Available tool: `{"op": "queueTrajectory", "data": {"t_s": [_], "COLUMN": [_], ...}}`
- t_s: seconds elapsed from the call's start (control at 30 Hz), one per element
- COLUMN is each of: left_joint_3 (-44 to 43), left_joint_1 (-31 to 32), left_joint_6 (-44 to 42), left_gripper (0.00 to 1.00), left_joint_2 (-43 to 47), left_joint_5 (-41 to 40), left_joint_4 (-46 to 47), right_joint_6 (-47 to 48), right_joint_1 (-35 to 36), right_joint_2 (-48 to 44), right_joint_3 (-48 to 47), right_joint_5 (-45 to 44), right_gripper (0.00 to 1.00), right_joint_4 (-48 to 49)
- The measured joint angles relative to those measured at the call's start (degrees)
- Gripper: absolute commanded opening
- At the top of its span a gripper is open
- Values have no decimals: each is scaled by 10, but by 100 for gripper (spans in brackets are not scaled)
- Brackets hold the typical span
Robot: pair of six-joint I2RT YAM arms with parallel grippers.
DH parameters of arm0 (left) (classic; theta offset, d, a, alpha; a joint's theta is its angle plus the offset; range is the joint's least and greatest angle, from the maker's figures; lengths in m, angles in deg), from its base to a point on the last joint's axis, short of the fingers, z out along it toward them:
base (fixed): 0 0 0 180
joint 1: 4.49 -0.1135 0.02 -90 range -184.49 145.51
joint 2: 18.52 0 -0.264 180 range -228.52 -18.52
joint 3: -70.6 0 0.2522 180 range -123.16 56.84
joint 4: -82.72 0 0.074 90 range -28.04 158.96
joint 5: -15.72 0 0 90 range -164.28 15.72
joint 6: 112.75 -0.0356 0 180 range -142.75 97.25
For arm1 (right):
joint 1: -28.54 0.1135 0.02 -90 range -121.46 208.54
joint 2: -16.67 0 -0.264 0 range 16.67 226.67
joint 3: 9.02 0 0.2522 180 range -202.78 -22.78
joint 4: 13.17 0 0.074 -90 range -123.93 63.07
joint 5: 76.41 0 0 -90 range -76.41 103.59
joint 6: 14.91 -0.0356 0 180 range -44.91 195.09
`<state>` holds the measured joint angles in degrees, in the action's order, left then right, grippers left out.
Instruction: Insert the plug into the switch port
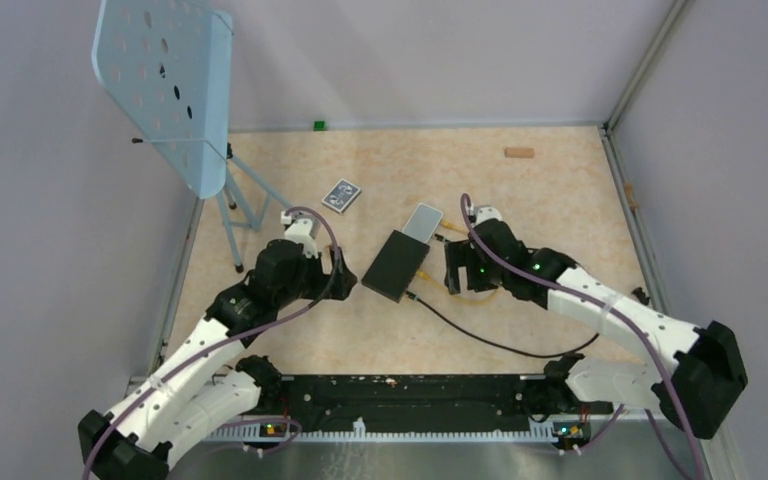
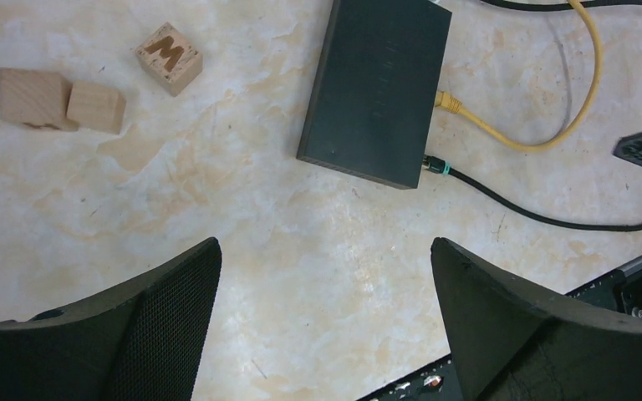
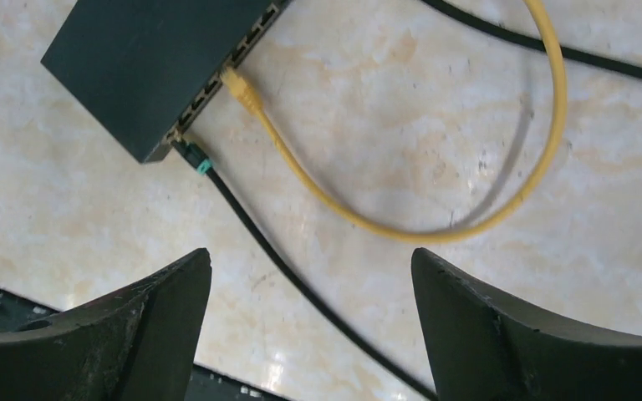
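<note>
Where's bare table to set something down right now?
Free: far middle between playing card and wooden block; near strip between black cable and base rail. Crowded: the black box, hemmed by left gripper, right gripper and yellow cable.

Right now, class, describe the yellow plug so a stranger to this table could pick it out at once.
Find the flat black box in the middle of the table. In its narrow port edge sits the yellow plug, trailing a looped yellow cable. The connector beside it, at the box's corner, is black with a green collar.
</note>
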<state>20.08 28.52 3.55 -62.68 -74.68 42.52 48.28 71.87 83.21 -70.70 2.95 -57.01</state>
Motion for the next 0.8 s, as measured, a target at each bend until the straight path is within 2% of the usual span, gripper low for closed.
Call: {"op": "queueTrajectory", "data": {"t_s": [0.17,0.37,0.47,0.6,0.8], "left_joint_3": [-19,-45,-57,-59,-58], "left_joint_1": [0,0,0,0,0], "left_joint_6": [6,5,3,-4,-10], "left_gripper": [99,99,99,99,99], "left_joint_2": [45,92,101,117,169], "left_joint_5": [-17,-27,-31,-29,-20], "left_joint_4": [-46,-73,-85,-90,-90], "right_joint_6": [-32,-54,-64,-75,-77], "right_joint_1": [-16,-90,-103,-105,-105], "right_joint_2": [-104,-208,-246,-325,-457], "right_joint_3": [0,0,0,0,-2], "right_joint_5": [38,126,145,132,52], "right_gripper": [87,88,88,89,90], "right_joint_4": [-91,-136,-148,-161,-184]}}
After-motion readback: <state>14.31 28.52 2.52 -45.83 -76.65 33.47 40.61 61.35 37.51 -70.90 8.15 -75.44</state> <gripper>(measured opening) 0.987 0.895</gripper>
